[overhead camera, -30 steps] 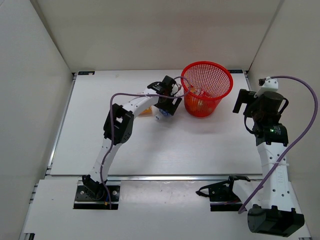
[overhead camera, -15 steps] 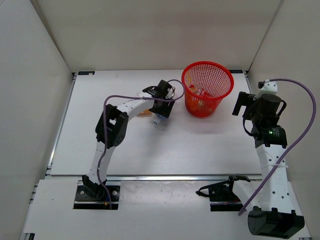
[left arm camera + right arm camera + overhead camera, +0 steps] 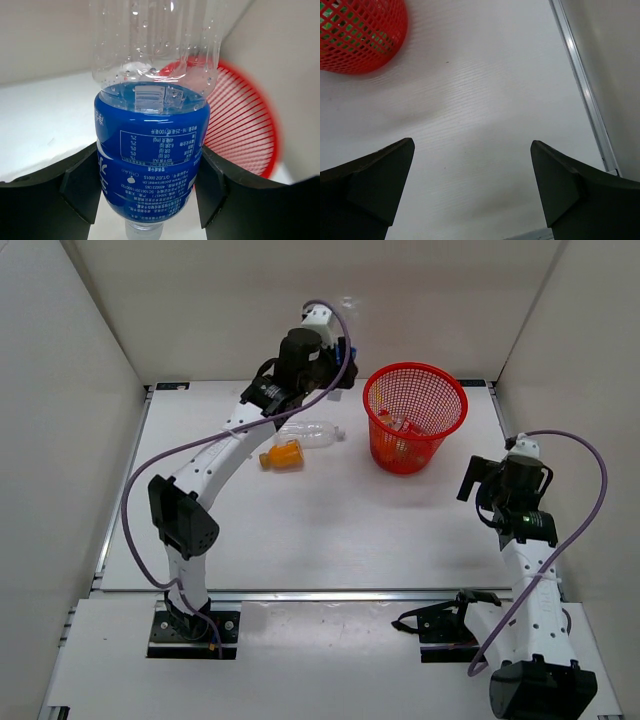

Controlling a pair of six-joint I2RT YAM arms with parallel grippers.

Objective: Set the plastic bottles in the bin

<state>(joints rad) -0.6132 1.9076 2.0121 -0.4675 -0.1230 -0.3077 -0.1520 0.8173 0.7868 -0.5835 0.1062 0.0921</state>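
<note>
Bin [image 3: 414,415] far right, long bottle [image 3: 310,433] left of it (short bottle [image 3: 284,454] nearer) — third bottle [image 3: 151,150] in left claw [image 3: 147,197]

**Left arm stretched far, right arm folded at the near right**

The left arm [image 3: 215,465] rises from its near-left base and reaches to the far middle with its wrist held high. The left gripper [image 3: 149,192] is clamped on both sides of a blue-labelled bottle [image 3: 150,145]. The right arm [image 3: 530,570] stands upright at the near right. The right gripper [image 3: 472,185] is tipped downward, jaws spread wide and holding nothing.
</note>
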